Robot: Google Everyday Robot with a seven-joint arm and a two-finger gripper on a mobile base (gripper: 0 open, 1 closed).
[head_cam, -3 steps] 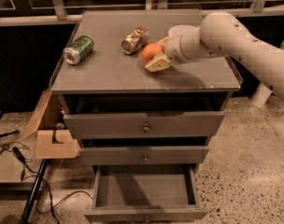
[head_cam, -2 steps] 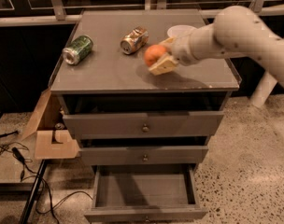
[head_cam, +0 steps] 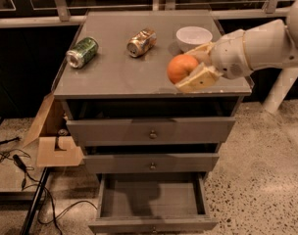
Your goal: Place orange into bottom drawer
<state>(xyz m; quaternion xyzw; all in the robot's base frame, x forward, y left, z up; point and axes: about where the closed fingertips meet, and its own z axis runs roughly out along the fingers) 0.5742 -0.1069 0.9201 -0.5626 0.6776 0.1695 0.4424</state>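
Gripper (head_cam: 194, 66) clasping orange (head_cam: 180, 68), seemingly just above cabinet top (head_cam: 114, 75); bottom drawer (head_cam: 150, 200) open below.

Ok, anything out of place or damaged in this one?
Both cans lie on their sides on the cabinet top: the green can at left and the gold-brown can, which is dented. Nothing is spilled. The gripper holds the orange over the top's front right; the bottom drawer stands open.

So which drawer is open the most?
The bottom drawer: it's pulled far out; the middle drawer and top drawer barely stick out. The gripper holds the orange over the cabinet top.
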